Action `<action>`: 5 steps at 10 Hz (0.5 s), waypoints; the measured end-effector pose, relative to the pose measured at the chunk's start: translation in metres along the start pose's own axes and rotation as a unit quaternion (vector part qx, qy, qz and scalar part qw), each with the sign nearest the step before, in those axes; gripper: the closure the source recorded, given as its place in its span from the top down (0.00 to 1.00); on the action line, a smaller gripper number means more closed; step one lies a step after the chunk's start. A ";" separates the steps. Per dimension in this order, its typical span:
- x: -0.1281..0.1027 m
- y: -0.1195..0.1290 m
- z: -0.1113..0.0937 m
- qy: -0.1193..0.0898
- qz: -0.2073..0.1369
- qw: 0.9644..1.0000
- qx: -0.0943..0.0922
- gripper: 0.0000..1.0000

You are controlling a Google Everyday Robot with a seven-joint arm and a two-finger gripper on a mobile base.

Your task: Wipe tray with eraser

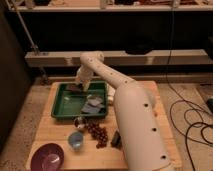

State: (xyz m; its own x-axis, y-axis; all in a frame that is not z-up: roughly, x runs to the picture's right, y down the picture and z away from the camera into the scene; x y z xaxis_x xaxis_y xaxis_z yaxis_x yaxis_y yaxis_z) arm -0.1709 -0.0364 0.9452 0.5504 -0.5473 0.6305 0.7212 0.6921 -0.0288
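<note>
**Figure.** One-armed robot at the tray-wiping task. The green tray point(64, 102) lies on the wooden surface point(47, 132). The arm point(132, 115) crosses above the tray's right rim, and the gripper point(80, 83) hangs low over the tray's far-left corner. A small dark block, taken to be the eraser point(74, 89), is in that corner, right at the gripper's tip. Whether the gripper is closed on it cannot be told.

A blue-grey pad point(92, 105) lies inside the tray towards its right side, apart from the eraser. Just beyond the tray's near rim are a small blue cup point(76, 140) and a cluster of dark brown round pieces point(98, 133). A purple bowl point(47, 157) sits further off, to the tray's near left.

**Handling (judged).**
- **Eraser:** It is probably light and stiff, with a flat face suited to rubbing. It is best held across its narrow width near the middle, so that the broad face stays flat on the tray floor.
- **Tray:** It is smooth, thin plastic and may slide on the surface under a hard push, so moderate downward pressure seems wise.
- **Pad:** It looks soft and would likely bunch up or drag if a stroke ran into it.
</note>
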 end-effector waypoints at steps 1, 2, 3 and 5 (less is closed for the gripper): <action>-0.020 0.006 0.000 -0.009 -0.015 1.000 -0.004 0.00; -0.038 0.013 -0.001 -0.019 -0.029 0.999 -0.008 0.00; -0.057 0.019 -0.002 -0.031 -0.044 0.999 -0.010 0.00; -0.085 0.037 -0.010 -0.050 -0.073 0.996 -0.018 0.00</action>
State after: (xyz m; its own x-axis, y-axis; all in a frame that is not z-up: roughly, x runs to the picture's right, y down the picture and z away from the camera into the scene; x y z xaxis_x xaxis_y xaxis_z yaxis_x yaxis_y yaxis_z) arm -0.1870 0.0309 0.8823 0.3941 -0.5901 0.7046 0.8065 0.5897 0.0429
